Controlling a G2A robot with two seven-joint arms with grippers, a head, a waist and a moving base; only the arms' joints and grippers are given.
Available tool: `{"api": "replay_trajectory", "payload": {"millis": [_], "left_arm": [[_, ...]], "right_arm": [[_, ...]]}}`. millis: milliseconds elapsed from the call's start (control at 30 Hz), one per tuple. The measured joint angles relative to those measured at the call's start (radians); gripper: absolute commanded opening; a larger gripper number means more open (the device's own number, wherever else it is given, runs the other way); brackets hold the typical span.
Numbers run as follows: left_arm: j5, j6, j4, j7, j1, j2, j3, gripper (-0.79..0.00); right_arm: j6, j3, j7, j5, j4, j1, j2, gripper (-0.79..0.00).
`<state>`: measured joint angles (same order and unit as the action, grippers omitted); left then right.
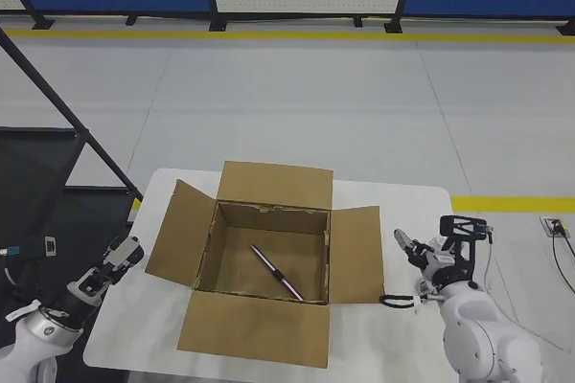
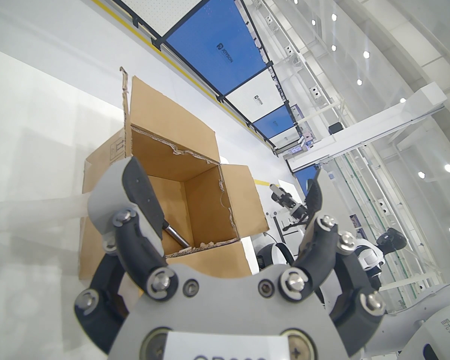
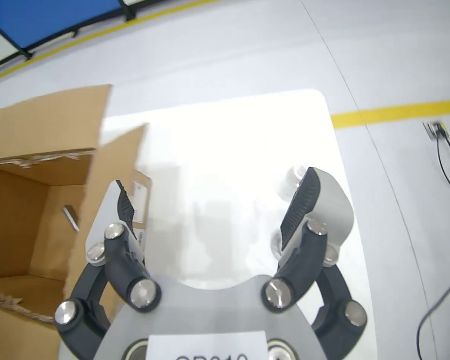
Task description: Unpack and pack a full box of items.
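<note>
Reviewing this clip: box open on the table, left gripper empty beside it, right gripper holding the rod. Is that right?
No. The right gripper is open and empty; the rod lies on the floor of the box, as the top view shows. The box is open and the left gripper is empty beside it.

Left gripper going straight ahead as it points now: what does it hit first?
The open left gripper faces the cardboard box, with nothing between. Whether it would hit a flap or inner wall first, or touch the box at all, depth leaves unclear.
</note>
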<state>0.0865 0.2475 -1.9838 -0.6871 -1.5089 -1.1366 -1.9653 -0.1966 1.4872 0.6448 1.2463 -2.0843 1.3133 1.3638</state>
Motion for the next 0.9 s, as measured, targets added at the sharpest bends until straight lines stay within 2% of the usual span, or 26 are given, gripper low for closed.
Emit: {"api": "replay_trajectory", "payload": {"millis": [200,333,467,633,767,900], "left_arm": [[0.0,0.0,0.0,0.0,0.0,0.0,0.0,0.0],[0.001,-0.004,0.001,0.017,-0.005,0.0,-0.003,0.0],[0.014,-0.009,0.011,0.056,-0.026,0.0,-0.025,0.0],[0.042,-0.01,0.028,0.077,-0.05,0.0,-0.054,0.0],[0.06,-0.021,0.037,0.096,-0.061,0.001,-0.075,0.0],[0.061,-0.025,0.038,0.099,-0.062,0.001,-0.078,0.0]], "right_arm": [[0.037,-0.146,-0.003,0.084,0.041,-0.119,0.009,0.0],[0.106,-0.251,0.031,0.048,0.127,-0.242,0.021,0.0],[0.177,-0.347,0.122,-0.01,0.246,-0.375,0.037,0.0],[0.207,-0.5,0.312,-0.134,0.513,-0.598,0.08,0.0],[0.217,-0.632,0.394,-0.234,0.758,-0.749,0.129,0.0],[0.222,-0.742,0.414,-0.315,0.971,-0.854,0.185,0.0]]}}
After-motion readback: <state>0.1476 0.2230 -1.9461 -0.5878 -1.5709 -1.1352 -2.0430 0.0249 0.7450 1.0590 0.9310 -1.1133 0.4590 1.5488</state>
